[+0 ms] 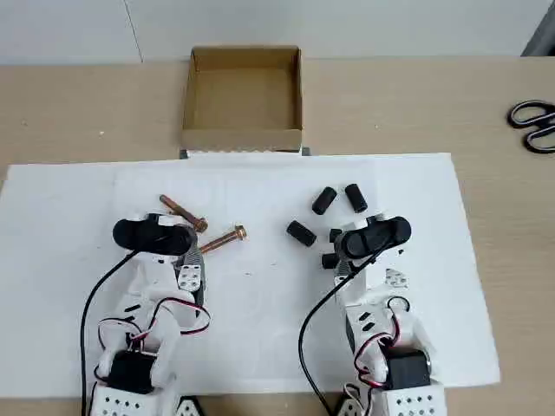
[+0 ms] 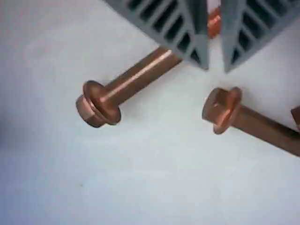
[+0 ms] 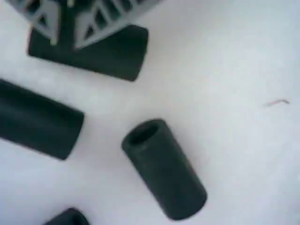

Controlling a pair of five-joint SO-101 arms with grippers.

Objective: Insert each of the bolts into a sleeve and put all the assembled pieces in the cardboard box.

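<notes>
Open just above a copper-coloured flanged bolt [image 2: 136, 77] well apart from the brown cardboard box [image 1: 243, 130], the left gripper [image 2: 215, 63] probably needed to hold it level for a black tubular sleeve [image 3: 164, 173]; the right gripper's [image 3: 65, 42] state was unclear.

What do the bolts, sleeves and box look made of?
Bolts: likely copper-plated metal, with shiny reddish glints. Sleeves: matte black, probably rubber or plastic, no shine. Box: plain brown cardboard, with dull folded walls.
</notes>
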